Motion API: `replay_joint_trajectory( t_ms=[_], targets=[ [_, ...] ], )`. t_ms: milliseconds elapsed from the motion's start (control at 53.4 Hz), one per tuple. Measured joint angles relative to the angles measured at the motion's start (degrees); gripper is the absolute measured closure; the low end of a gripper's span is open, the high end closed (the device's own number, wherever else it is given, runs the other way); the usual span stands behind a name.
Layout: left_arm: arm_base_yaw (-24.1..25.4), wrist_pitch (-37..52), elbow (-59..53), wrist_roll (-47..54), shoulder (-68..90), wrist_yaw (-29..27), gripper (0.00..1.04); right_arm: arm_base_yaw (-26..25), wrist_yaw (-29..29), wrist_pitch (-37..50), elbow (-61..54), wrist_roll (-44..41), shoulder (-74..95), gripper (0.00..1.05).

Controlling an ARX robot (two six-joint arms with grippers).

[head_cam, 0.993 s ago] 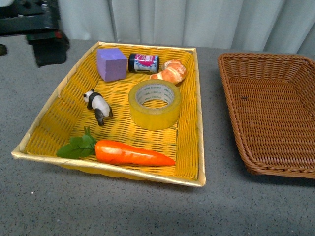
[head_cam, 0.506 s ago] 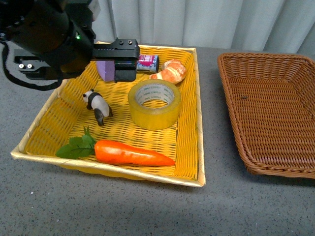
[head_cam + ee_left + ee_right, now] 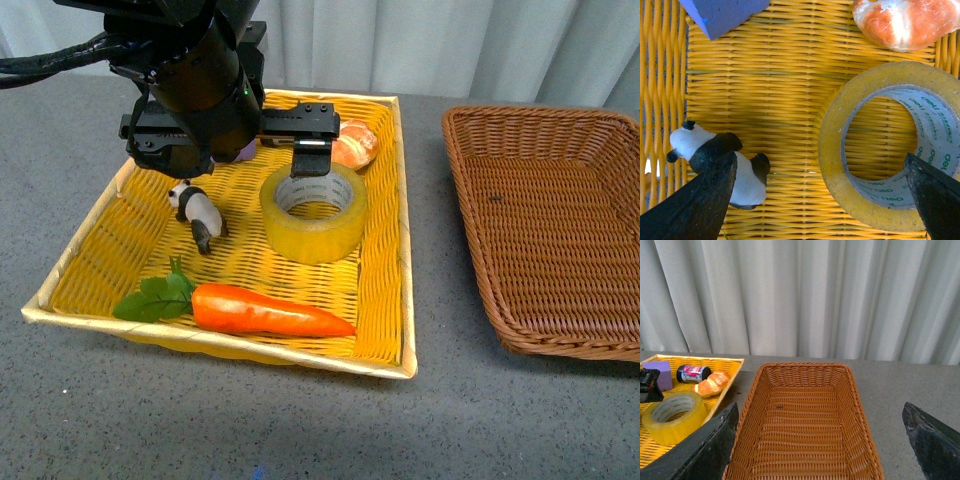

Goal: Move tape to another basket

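Note:
The yellow tape roll [image 3: 315,240] lies flat in the bright yellow basket [image 3: 408,300], right of centre. My left gripper [image 3: 250,160] hangs open just above that basket. In the left wrist view [image 3: 820,210] one finger is over the tape's [image 3: 832,130] core and the other over the panda [image 3: 715,155]. It holds nothing. The dark brown wicker basket [image 3: 540,220] stands to the right and holds no objects. My right gripper [image 3: 820,455] is open, short of the near end of the brown basket [image 3: 805,430]. It is out of the front view. The tape [image 3: 675,417] shows at the right wrist view's left edge.
The yellow basket also holds a carrot [image 3: 265,312] at the front, a toy panda [image 3: 203,215], a croissant [image 3: 352,148] and a purple cube [image 3: 720,12] at the back. A small jar [image 3: 692,373] shows in the right wrist view. Grey curtains hang behind the table.
My left arm has swung in from the back left corner, across the yellow basket, and now hangs over the tape and panda. The objects have not moved.

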Motion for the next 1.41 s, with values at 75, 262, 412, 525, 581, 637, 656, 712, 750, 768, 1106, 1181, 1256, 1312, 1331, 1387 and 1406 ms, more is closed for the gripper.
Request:
replay_joint_trajectory(
  t_ms=[75,262,412,525,581,637,656,712,750,768,1106,1181,1256,1312,1331,1387,1406],
  targets=[
    [0.07,-0.22,0.81,-0.55,1.05,0.13,0.06,0.00,0.00,0.00,0.00,0.00,0.00,0.09],
    [0.31,-0.50,1.44,-0.48,3.02,-0.13,0.06,0.00,0.02,0.00,0.00,0.00,0.00,0.09],
    [0.31,-0.52,2.12,-0.22,4.33,-0.07,0.06,0.00,0.00,0.00,0.00,0.00,0.00,0.09],
    [0.31,-1.27,3.08,-0.26,5.03,-0.09,0.06,0.00,0.00,0.00,0.00,0.00,0.00,0.09],
    [0.31,-1.44,3.45,-0.28,5.27,-0.09,0.06,0.00,0.00,0.00,0.00,0.00,0.00,0.09],
    [0.31,-1.77,3.87,-0.31,5.57,-0.07,0.06,0.00,0.00,0.00,0.00,0.00,0.00,0.09],
    [0.28,-1.86,4.00,-0.31,5.70,-0.04,0.06,0.00,0.00,0.00,0.00,0.00,0.00,0.09],
    [0.26,-2.05,4.22,-0.31,5.92,-0.04,0.06,0.00,0.00,0.00,0.00,0.00,0.00,0.09],
    [0.24,-2.16,4.33,-0.37,6.08,-0.04,0.06,0.00,0.00,0.00,0.00,0.00,0.00,0.09],
    [0.17,-2.16,4.33,-0.52,6.14,0.00,0.06,0.00,0.00,0.00,0.00,0.00,0.00,0.09],
    [-0.48,-2.21,4.79,-0.72,6.82,0.24,0.55,0.00,0.00,0.00,0.00,0.00,0.00,0.09],
    [-0.59,-2.01,4.83,-0.72,6.82,0.39,0.67,0.00,0.00,0.00,0.00,0.00,0.00,0.09],
    [-0.79,-1.95,4.96,-0.81,6.84,0.76,0.80,0.00,0.00,0.00,0.00,0.00,0.00,0.09],
    [-0.85,-1.95,5.18,-1.05,6.95,0.61,0.87,0.00,0.00,0.00,0.00,0.00,0.00,0.09],
    [-0.85,-1.95,5.20,-0.98,6.95,0.63,0.88,0.00,0.00,0.00,0.00,0.00,0.00,0.09],
    [-0.85,-1.99,5.25,-1.07,6.97,0.74,0.89,0.00,0.00,0.00,0.00,0.00,0.00,0.09],
    [-0.85,-1.99,5.27,-1.07,6.99,0.74,0.89,0.00,0.00,0.00,0.00,0.00,0.00,0.09]
  ],
)
